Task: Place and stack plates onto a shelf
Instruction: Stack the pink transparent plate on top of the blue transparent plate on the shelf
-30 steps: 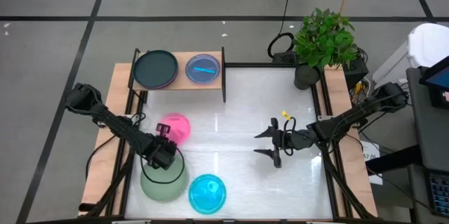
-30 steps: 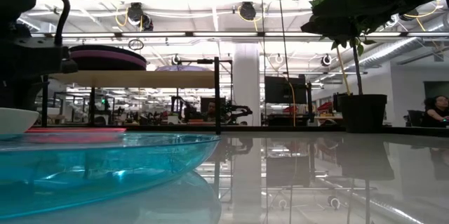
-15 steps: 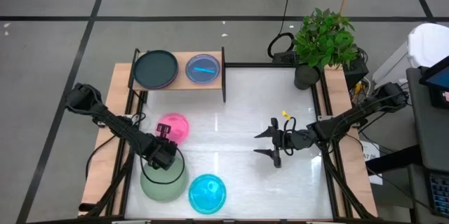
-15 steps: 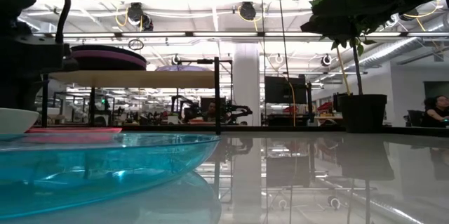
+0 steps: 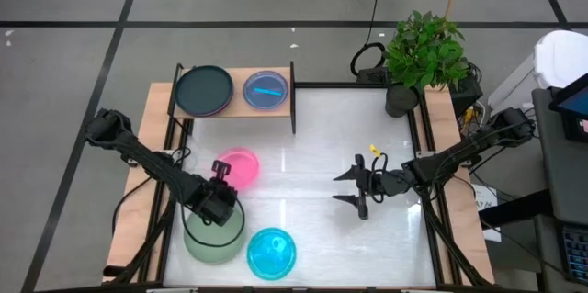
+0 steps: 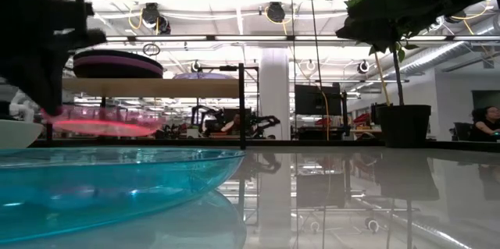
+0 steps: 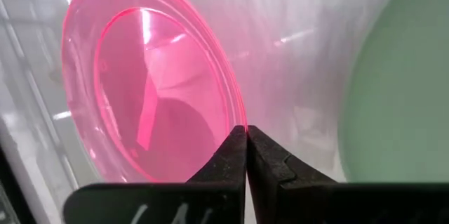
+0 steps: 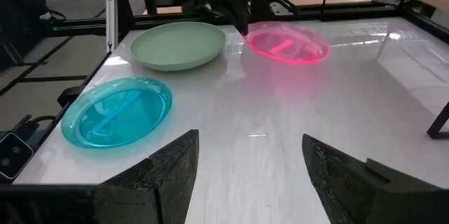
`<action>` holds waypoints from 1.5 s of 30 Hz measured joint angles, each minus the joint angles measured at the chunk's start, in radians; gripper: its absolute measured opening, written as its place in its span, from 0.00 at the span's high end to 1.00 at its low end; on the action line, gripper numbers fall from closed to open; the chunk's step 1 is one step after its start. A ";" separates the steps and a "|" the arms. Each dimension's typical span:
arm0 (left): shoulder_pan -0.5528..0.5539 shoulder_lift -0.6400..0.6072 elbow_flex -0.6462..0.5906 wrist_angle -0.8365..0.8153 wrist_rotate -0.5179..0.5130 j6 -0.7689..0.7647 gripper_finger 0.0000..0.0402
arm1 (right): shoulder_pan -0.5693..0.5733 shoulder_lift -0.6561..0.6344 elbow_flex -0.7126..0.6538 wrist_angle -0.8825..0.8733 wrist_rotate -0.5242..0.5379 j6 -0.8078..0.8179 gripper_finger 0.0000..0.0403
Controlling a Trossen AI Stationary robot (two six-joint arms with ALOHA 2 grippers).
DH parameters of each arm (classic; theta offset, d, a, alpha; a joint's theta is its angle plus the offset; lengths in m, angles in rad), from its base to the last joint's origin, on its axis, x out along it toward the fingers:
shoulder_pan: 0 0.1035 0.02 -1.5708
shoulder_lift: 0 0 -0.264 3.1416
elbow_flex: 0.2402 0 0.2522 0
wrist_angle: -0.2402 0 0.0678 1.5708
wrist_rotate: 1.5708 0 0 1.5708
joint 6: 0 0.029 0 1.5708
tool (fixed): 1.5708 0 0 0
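While the left arm reaches in low from the tabletop's (image 5: 303, 146) left edge, elbow bent and forearm angled toward the front, its gripper (image 5: 223, 185) sits just above the near rim of the pink plate (image 5: 238, 165). Its fingers (image 7: 231, 155) are pressed together on that rim, and in the low view the pink plate (image 6: 100, 121) hangs clear of the surface, roughly level. Right beside the gripper, toward the front, lies the green plate (image 5: 213, 235), and a cyan plate (image 5: 272, 253) rests next to it at the front edge.

At the back left stands the shelf (image 5: 235, 94), carrying a black plate (image 5: 204, 89) stacked on a purple one whose edge peeks out, with a bluish-purple plate (image 5: 266, 88) alongside.

Over on the right, the other arm stretches in from the side rail, wrist held low, and its gripper (image 5: 352, 188) hovers near the middle of the tabletop with fingers (image 8: 158, 175) spread wide and holding nothing.

No readable writing or labels show anywhere on the plates or arms.
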 joint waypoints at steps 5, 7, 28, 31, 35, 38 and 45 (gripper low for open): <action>0.002 0.000 0.079 0.000 -0.040 0.076 0.99 | 0.013 0.000 0.000 -0.006 0.000 0.015 0.42; 0.007 0.000 0.113 -0.004 -0.062 0.109 0.99 | 0.017 0.000 0.000 -0.006 0.000 0.014 0.42; 0.405 0.000 0.401 -0.017 -0.204 0.662 0.99 | 0.020 0.000 0.000 -0.007 0.005 -0.064 0.42; 0.481 0.000 0.404 0.004 -0.204 0.720 0.99 | 0.020 0.000 0.000 -0.006 0.005 -0.064 0.42; 0.569 0.000 0.404 0.024 -0.198 0.781 0.99 | 0.020 0.000 0.000 -0.006 0.005 -0.049 0.42; 0.624 0.000 0.404 0.037 -0.198 0.814 0.99 | 0.020 0.000 0.000 -0.007 0.005 -0.039 0.42; 0.726 0.000 0.404 0.097 -0.150 0.909 0.99 | 0.020 0.000 0.000 -0.006 0.005 -0.032 0.42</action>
